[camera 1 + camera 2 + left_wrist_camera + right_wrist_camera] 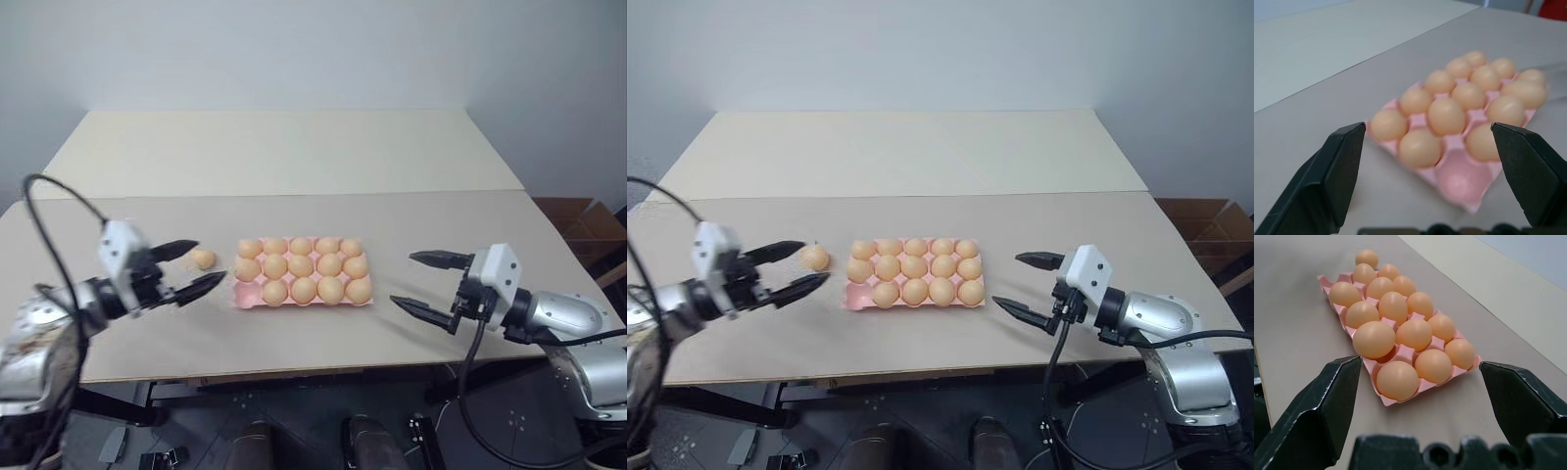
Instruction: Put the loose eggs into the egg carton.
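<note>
Flanking the egg carton (302, 294), both grippers are standing wide open and empty: left gripper (189, 268), right gripper (419, 282). You are seeing one loose egg (203, 258) lying beside the carton's left end, one near-left cup (1463, 178) awaiting it.

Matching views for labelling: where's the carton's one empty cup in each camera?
Left eye: the empty cup is at the carton's front-left corner.
Right eye: the same front-left corner.
Left wrist: the carton corner closest to the camera.
Right wrist: the carton's far end, just short of the loose egg.
Shared landmark: the pink egg carton, with every other cup filled.
</note>
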